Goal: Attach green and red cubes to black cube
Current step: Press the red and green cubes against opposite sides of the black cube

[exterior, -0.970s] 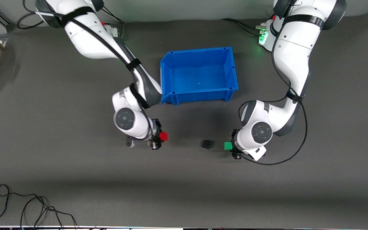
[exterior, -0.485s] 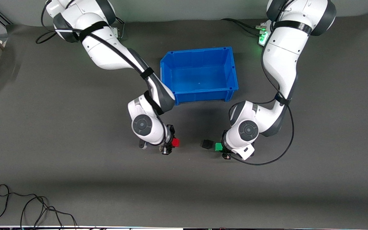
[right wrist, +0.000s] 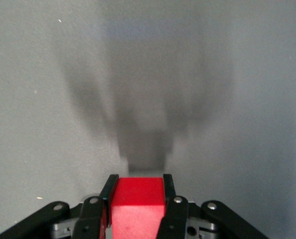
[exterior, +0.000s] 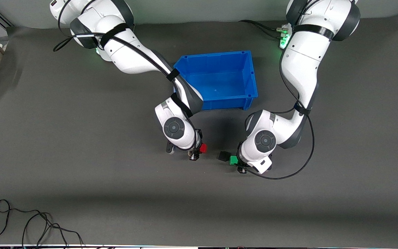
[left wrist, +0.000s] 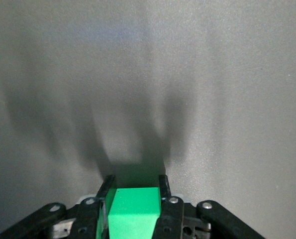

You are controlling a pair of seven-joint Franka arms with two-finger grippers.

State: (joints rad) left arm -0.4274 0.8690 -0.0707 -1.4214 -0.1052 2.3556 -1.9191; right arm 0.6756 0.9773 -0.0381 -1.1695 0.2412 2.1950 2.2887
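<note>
1. Across the dark grey table (exterior: 81, 180) the biggest thing is the blue bin (exterior: 250, 74), an open box standing farther from the front camera than the cubes, its long sides running from one arm's end of the table toward the other.
2. Both white arms reach down from their bases to the strip of table just nearer the front camera than the bin, the right arm partly covering one corner of it.
3. At the tip of the left arm, the left gripper (exterior: 239, 163) has its two black fingers (left wrist: 163, 186) pinched flat against opposite faces of the green cube (exterior: 233, 160); in the left wrist view the green cube (left wrist: 133, 211) sits squarely between them.
4. The right gripper (exterior: 197, 152) is clamped the same way on the red cube (exterior: 203, 148), whose red face (right wrist: 138, 204) fills the gap between its fingers (right wrist: 168, 185).
5. Between the two grippers the black cube (exterior: 223, 156) rests on the table, slightly turned so its edges are not square to the bin.
6. The green cube is right beside the black one, touching it or nearly so; I cannot tell which. The red cube is near it on the right arm's side, with a clear gap.
7. Being cubes, none has a long axis to speak of.
</note>
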